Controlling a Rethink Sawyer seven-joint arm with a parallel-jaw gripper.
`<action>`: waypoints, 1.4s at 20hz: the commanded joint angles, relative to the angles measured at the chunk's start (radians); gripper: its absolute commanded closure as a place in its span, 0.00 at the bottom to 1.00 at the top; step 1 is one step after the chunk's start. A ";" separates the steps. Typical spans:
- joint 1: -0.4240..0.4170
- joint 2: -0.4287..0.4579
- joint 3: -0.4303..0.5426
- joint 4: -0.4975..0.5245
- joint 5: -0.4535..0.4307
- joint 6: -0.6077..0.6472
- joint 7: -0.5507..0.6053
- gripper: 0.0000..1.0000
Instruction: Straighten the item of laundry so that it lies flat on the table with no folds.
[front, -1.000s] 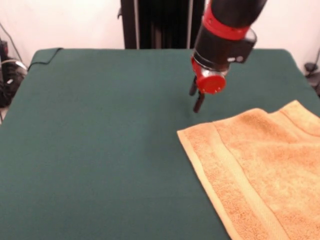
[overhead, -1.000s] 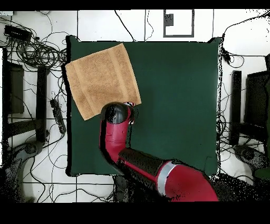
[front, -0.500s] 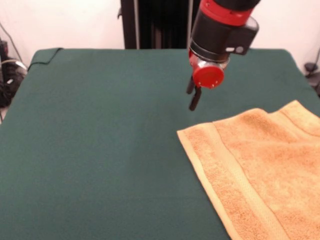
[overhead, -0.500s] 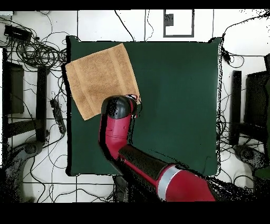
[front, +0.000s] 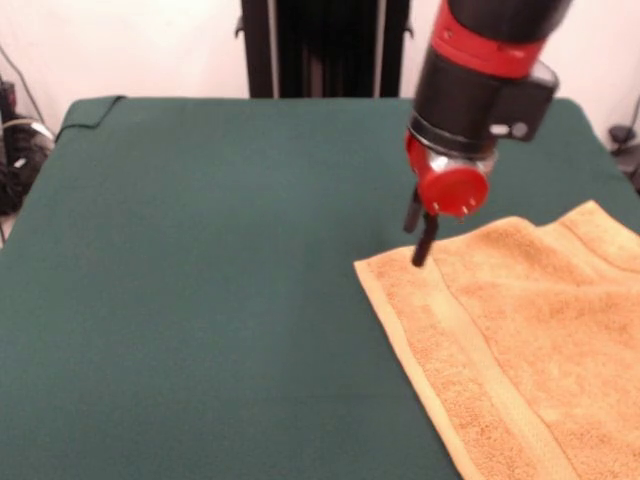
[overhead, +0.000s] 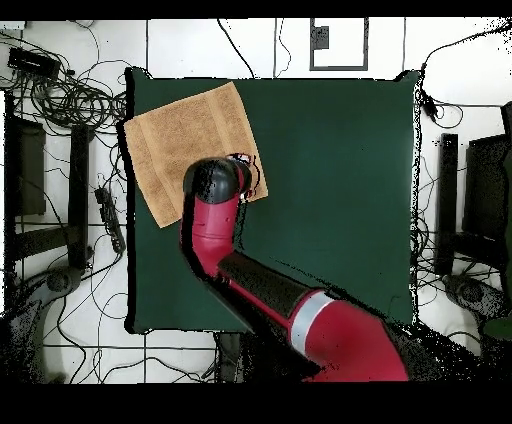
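The orange-tan towel (front: 530, 350) lies spread on the green table (front: 200, 250) at the right of the front view, turned at an angle, with a woven border band along its left edge. A slight crease shows near its far right corner. In the overhead view the towel (overhead: 185, 140) sits at the table's (overhead: 330, 200) upper left corner. My gripper (front: 420, 240) hangs just above the towel's far left corner, beside the border band, and looks open and empty. In the overhead view the arm's head covers most of the gripper (overhead: 248, 172).
The black pedestal (front: 320, 45) stands behind the table's far edge. Cables (overhead: 70, 95) and dark equipment (overhead: 480, 200) lie on the floor round the table. The towel reaches close to the table's left edge in the overhead view.
My gripper has moved from over the bare green cloth towards the towel and a little higher, so that it now stands over the towel's far left corner. The towel has not moved.
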 joint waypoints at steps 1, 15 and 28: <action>0.053 0.168 0.001 -0.205 0.009 -0.051 -0.169 0.00; 0.005 0.332 0.082 -0.346 0.109 -0.147 -0.324 0.00; -0.052 0.374 0.118 -0.261 0.102 -0.093 -0.280 0.00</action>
